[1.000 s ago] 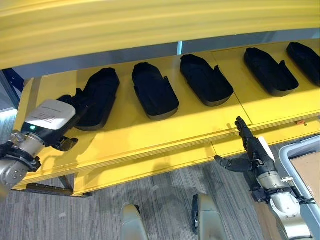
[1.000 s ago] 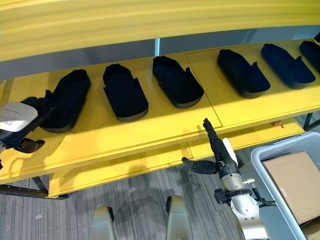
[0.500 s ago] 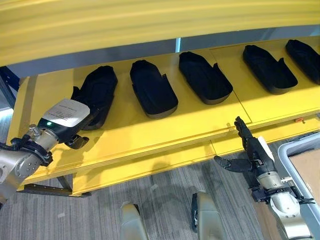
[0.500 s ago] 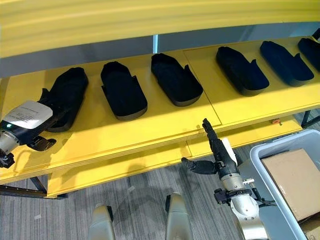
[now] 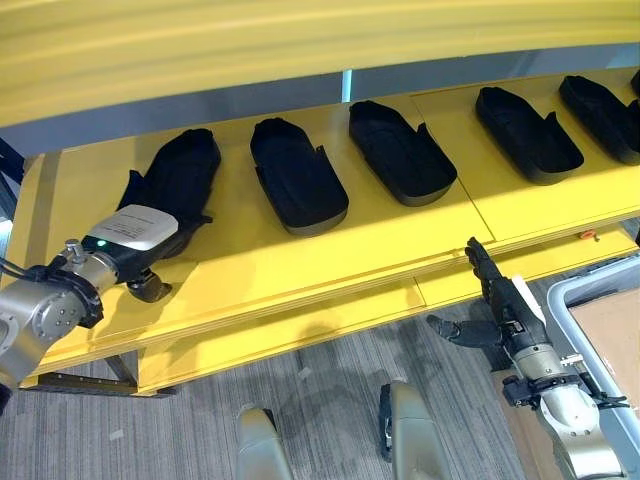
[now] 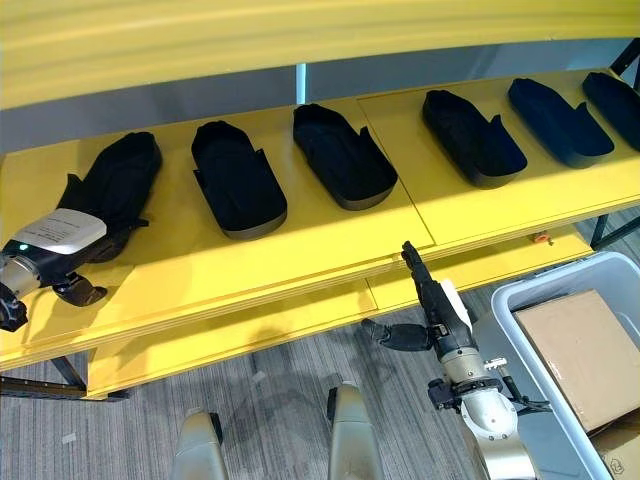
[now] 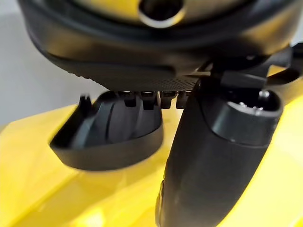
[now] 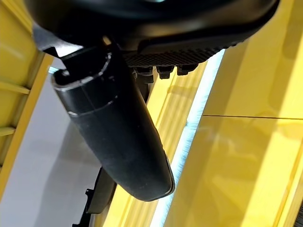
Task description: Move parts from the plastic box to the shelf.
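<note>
The left robot hand [image 5: 135,262] moves above the yellow shelf [image 5: 300,265] at the near end of the leftmost black moulded plastic shell part [image 5: 183,182]. Its fingers lie against and under that part, but the hand is open and does not grip it. Its thumb [image 5: 150,290] is held apart above the shelf board, just beside the part.

Further along from this hand, five more black shell parts of the same shape lie in a row on the shelf, the nearest [image 5: 295,187] just beyond the one it touches.

The right robot hand [image 5: 492,300] hangs in front of the shelf's front edge with fingers straight and thumb spread, holding nothing. The grey plastic box [image 6: 530,330] stands just beside it, with a brown cardboard carton [image 6: 572,350] inside.

The parts look stiff, thin-walled and light, probably smooth enough to slip. A hold across the raised side wall near one end seems safest.
</note>
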Tool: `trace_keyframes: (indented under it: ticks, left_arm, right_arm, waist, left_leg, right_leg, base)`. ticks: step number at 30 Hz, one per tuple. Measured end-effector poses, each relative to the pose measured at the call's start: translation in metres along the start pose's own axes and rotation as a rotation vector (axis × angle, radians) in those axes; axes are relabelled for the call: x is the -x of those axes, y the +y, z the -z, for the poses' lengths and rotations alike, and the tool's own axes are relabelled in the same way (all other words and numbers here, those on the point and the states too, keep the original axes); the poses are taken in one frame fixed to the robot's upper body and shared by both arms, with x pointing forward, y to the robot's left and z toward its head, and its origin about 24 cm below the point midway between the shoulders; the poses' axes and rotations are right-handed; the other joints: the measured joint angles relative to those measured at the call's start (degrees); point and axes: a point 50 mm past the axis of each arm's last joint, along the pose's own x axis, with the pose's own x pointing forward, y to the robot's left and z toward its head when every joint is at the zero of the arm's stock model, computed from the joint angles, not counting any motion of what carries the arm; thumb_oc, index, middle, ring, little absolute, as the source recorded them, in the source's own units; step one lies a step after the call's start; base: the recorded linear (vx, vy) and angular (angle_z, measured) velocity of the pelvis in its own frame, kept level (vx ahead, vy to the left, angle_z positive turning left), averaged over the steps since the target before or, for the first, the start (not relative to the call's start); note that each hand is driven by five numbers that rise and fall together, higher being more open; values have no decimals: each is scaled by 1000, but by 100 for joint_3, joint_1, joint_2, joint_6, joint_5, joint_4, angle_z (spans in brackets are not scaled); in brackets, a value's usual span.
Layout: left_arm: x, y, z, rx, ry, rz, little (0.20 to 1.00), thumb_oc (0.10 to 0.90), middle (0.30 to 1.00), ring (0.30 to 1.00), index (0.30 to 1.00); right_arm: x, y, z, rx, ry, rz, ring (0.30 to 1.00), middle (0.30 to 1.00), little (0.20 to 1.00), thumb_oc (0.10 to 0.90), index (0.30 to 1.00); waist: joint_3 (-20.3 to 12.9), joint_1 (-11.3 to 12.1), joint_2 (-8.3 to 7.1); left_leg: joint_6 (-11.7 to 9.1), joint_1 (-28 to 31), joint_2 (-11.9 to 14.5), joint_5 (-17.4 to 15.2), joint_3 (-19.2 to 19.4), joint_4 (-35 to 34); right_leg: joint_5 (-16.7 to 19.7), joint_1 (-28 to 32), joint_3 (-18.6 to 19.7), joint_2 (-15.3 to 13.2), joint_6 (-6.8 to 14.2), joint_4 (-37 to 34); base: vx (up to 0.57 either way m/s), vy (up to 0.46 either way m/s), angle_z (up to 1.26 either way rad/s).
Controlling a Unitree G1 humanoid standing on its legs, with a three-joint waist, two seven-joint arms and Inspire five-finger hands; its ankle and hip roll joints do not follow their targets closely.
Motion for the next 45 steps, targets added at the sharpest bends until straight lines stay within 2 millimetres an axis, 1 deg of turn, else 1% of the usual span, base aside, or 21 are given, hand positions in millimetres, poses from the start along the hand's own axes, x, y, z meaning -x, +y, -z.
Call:
trace_keyframes:
  ticks: [3, 9, 11, 14, 16, 21, 22, 24, 25, 29, 30, 33, 34, 39, 45]
  left_arm:
    - [-3, 1, -1, 2, 2, 37, 1000, 900, 1000, 1000, 1000]
    - [0, -4, 7, 24, 44, 60, 1000, 900, 1000, 1000, 1000]
    - [-1, -5, 8, 57, 51, 47, 1000, 900, 1000, 1000, 1000]
    - [0, -8, 14, 117, 80, 34, 1000, 900, 1000, 1000, 1000]
    - [0, -10, 18, 180, 99, 14, 1000, 900, 1000, 1000, 1000]
    - [2, -21, 33, 467, 191, -84, 1000, 900, 1000, 1000, 1000]
    - [1, -24, 34, 554, 208, -107, 1000, 900, 1000, 1000, 1000]
    - [1, -29, 33, 664, 210, -129, 1000, 900, 1000, 1000, 1000]
    - [2, -30, 32, 687, 207, -132, 1000, 900, 1000, 1000, 1000]
    - [7, -38, 27, 787, 189, -137, 1000, 900, 1000, 1000, 1000]
    - [7, -40, 23, 854, 173, -152, 1000, 900, 1000, 1000, 1000]
    - [7, -41, 8, 964, 88, -149, 1000, 900, 1000, 1000, 1000]
    - [6, -41, 0, 1023, 41, -149, 1000, 900, 1000, 1000, 1000]
    - [4, -31, -25, 1113, -128, -124, 1000, 900, 1000, 1000, 1000]
    - [2, -28, -50, 1173, -260, -62, 1000, 900, 1000, 1000, 1000]
  right_arm:
    - [0, 0, 1, -1, 7, -9, 1000, 1000, 1000, 900, 1000]
    - [0, 2, 2, -8, 14, -14, 1000, 1000, 1000, 900, 1000]
    - [0, 2, 2, -8, 14, -14, 1000, 1000, 1000, 900, 1000]
    - [0, 2, 2, -7, 14, -14, 1000, 1000, 1000, 900, 1000]
    - [0, 2, 2, -7, 14, -14, 1000, 1000, 1000, 900, 1000]
    - [0, 2, 2, -9, 14, -14, 1000, 1000, 1000, 900, 1000]
    - [0, 2, 2, -11, 16, -12, 1000, 1000, 1000, 900, 1000]
    - [0, 2, 2, -18, 17, -8, 1000, 1000, 1000, 900, 1000]
    - [0, 3, 2, -27, 16, -5, 1000, 1000, 1000, 900, 1000]
    - [0, 2, 2, -57, 15, 12, 1000, 1000, 1000, 900, 1000]
    - [0, 2, 2, -64, 13, 15, 1000, 1000, 1000, 900, 1000]
    - [0, 2, 2, -78, 12, 26, 1000, 1000, 1000, 900, 1000]
    - [0, 1, 2, -80, 12, 32, 1000, 1000, 1000, 900, 1000]
    - [0, 1, 2, -80, 10, 33, 1000, 1000, 1000, 900, 1000]
    - [0, 1, 2, -88, 11, 31, 1000, 1000, 1000, 900, 1000]
  waist:
    - [0, 24, 0]
    - [0, 4, 0]
    - [-1, 7, 1]
    - [-2, 11, 3]
    - [-2, 12, 4]
    - [-12, 4, 22]
    - [-14, 12, 26]
    - [-15, 14, 28]
    - [-15, 15, 28]
    - [-15, 53, 27]
    - [-16, 56, 24]
    - [-16, 43, 15]
    - [-16, 44, 15]
    - [-15, 13, -2]
    - [-16, -7, -5]
  left_leg:
    - [1, 2, 1, 0, 2, 3]
    - [11, 20, 6, -5, 14, 6]
    - [11, 25, 6, -5, 19, 11]
    - [11, 26, 5, -5, 19, 16]
    - [11, 25, 5, -4, 18, 19]
    - [13, 13, 2, -6, 11, 44]
    - [19, 8, 1, -10, 12, 58]
    - [28, -17, 0, -15, -5, 91]
    - [28, -27, 0, -15, -7, 94]
    - [27, -96, -12, -16, -18, 133]
    - [27, -97, -13, -18, -15, 139]
    - [34, -115, -13, -23, -17, 153]
    - [37, -118, -13, -25, -15, 154]
    - [45, -150, -9, -29, -32, 162]
    - [57, -159, -6, -36, -26, 168]
  right_leg:
    - [0, 2, 2, 1, 0, 3]
    - [7, 2, 20, 10, -9, 10]
    - [10, 3, 27, 10, -9, 13]
    - [14, 4, 30, 10, -8, 14]
    - [14, 4, 30, 9, -8, 18]
    - [17, 1, 34, 8, -5, 28]
    - [18, 1, 36, 4, -2, 32]
    - [20, 0, 33, 3, 1, 38]
    - [24, -1, 33, 0, 8, 35]
    - [35, -45, 35, -11, 13, 35]
    - [35, -44, 35, -11, 10, 31]
    - [39, -51, 39, -11, 12, 26]
    - [39, -52, 40, -10, 12, 22]
    - [54, -69, 33, -3, 37, 20]
    - [56, -82, 38, -1, 40, 18]
  base:
    - [0, 0, 0]
    - [0, 0, 0]
    - [0, 0, 0]
    - [0, 0, 0]
    - [0, 0, 0]
    - [0, 0, 0]
    - [0, 0, 0]
    - [0, 0, 0]
    - [-2, 6, 4]
    - [-1, 1, 1]
    - [0, 0, 0]
    - [0, 0, 0]
    - [0, 0, 0]
    - [0, 0, 0]
    - [0, 0, 0]
